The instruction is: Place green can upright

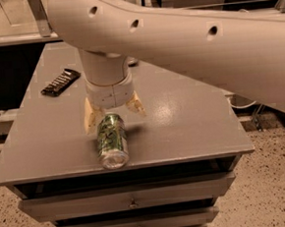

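The green can point(111, 139) lies on its side near the front edge of the grey cabinet top point(182, 117), its silver end facing the camera. My gripper point(113, 114) hangs from the big white arm, low over the can's far end. Its two pale fingers point(89, 114) are spread open, one on each side of the can's far end. The fingers straddle the can and are starting to close on it.
A dark flat packet point(60, 82) lies at the back left of the cabinet top. The white arm point(191, 37) crosses the upper right of the view. Drawers with small knobs point(134, 203) sit below the top. Speckled floor lies on both sides.
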You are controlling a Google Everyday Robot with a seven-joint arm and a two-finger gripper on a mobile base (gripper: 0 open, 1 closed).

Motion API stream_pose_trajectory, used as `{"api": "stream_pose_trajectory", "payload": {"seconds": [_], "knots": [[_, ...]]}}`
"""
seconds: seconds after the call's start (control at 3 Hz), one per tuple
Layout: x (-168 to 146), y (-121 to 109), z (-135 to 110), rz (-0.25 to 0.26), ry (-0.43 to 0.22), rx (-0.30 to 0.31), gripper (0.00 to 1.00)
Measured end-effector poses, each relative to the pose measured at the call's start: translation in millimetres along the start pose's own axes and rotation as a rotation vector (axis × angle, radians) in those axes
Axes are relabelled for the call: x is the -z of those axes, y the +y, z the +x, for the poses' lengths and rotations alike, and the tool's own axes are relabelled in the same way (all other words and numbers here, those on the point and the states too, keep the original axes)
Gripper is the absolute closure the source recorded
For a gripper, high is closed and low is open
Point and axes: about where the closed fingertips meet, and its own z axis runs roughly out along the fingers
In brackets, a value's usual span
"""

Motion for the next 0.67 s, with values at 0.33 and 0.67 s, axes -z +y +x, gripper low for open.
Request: {"api": "stream_pose_trajectory", "payload": {"seconds": [0.33, 0.67], "knots": [[-2.1, 4.2, 2.1, 0.025, 0.006, -0.001, 0.47], [6.3, -1.8, -0.6, 0.05, -0.018, -0.005, 0.78]]}}
